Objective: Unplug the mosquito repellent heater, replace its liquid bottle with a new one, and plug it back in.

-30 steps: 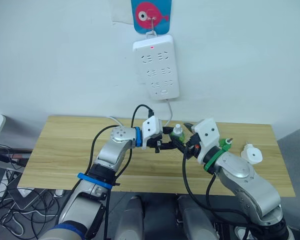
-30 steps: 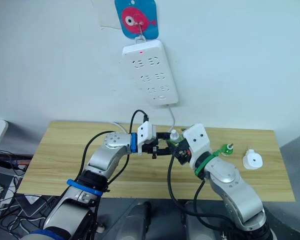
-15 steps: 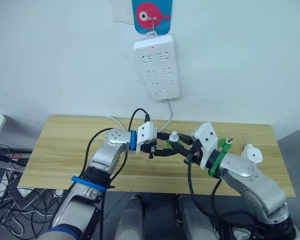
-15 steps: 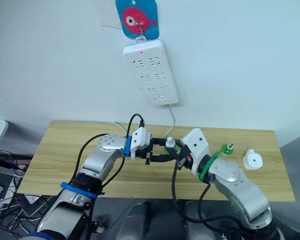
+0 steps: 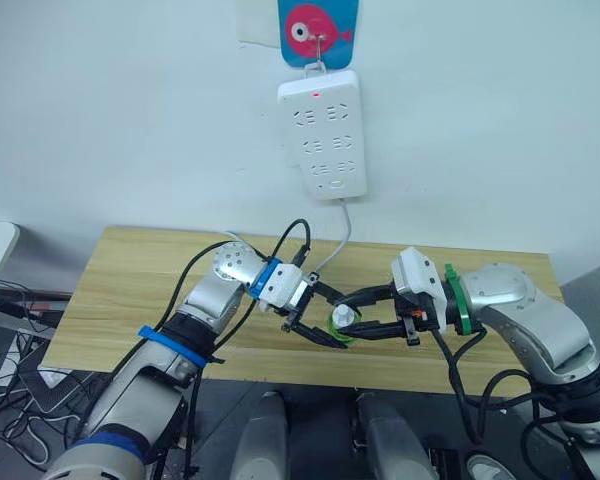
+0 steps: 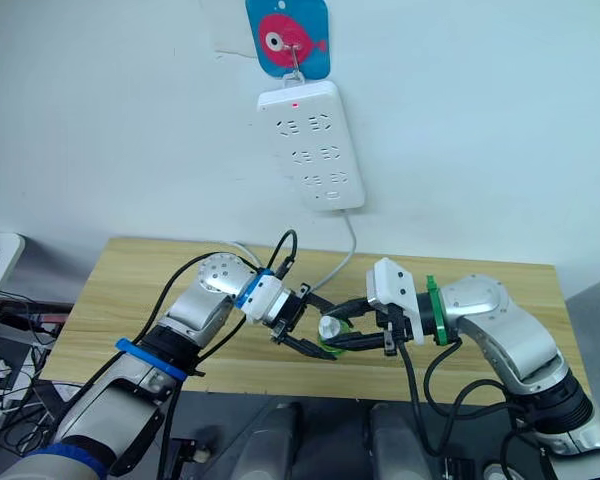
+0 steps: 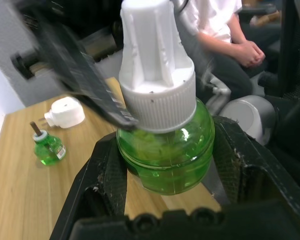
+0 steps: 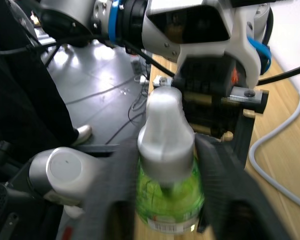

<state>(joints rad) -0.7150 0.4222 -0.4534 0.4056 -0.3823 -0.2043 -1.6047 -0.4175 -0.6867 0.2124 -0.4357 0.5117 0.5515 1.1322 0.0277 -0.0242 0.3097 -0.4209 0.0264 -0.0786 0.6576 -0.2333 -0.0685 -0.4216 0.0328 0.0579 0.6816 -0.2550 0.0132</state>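
Observation:
The new one [image 5: 342, 322], a small green bottle with a pointed white cap, hangs over the table. My left gripper [image 5: 325, 328] is shut on its green body [image 7: 162, 160], one finger on each side. My right gripper [image 5: 358, 316] reaches in from the right. Its fingers [image 8: 217, 185] are spread on either side of the bottle [image 8: 167, 200] and look blurred. In the left wrist view the white mosquito repellent heater [image 7: 64, 112] lies on the table. Its liquid bottle [image 7: 49, 147], green with a bare dark wick, stands beside it.
A white power strip [image 5: 322, 135] hangs on the wall under a fish-shaped hook, and its cable [image 5: 335, 240] drops to the wooden table [image 5: 130, 290]. A seated person [image 7: 220, 25] shows beyond the table in the left wrist view.
Both grippers have come slightly up and forward with the capped bottle, from above the table's middle toward its front edge. The right arm now stretches in from the right.

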